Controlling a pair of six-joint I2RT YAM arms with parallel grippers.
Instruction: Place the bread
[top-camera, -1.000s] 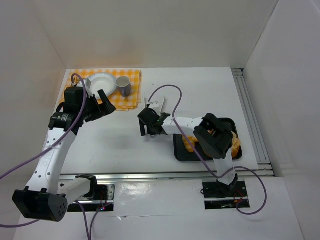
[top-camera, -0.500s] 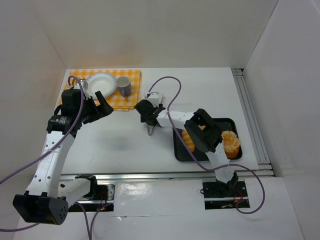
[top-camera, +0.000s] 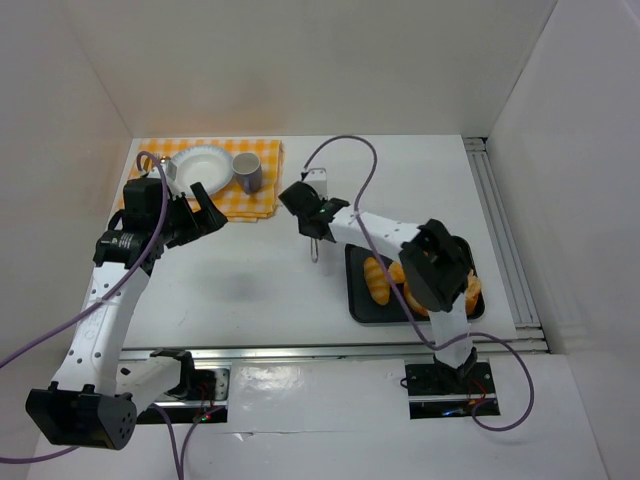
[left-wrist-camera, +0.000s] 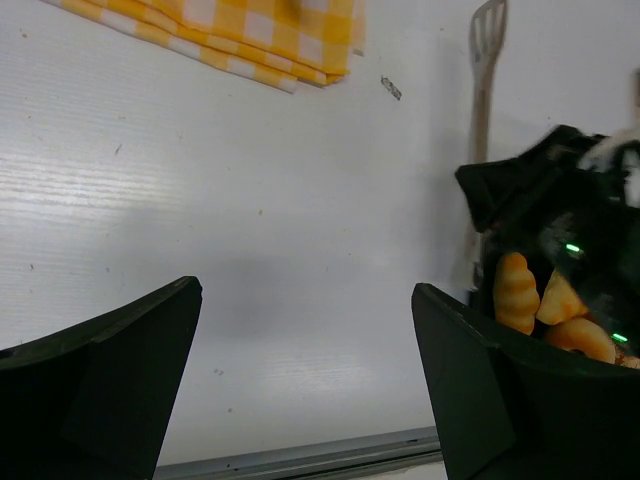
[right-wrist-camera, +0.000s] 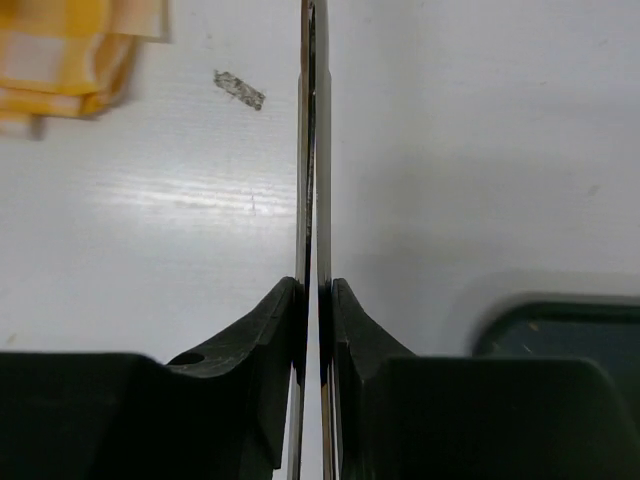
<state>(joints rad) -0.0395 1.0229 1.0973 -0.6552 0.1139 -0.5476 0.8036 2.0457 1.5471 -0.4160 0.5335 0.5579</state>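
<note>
The left tool (top-camera: 207, 203) hovers with its fingers apart, the checkered cloth (top-camera: 258, 198) just beyond its tips. The right tool (top-camera: 312, 216), clamped on metal tongs (right-wrist-camera: 311, 150), has swung away from the black tray (top-camera: 358, 310) to its right. The bread (top-camera: 378, 281) still lies there, so apparently none of it has been picked up yet. The left wrist view shows the tongs' slotted head.
</note>
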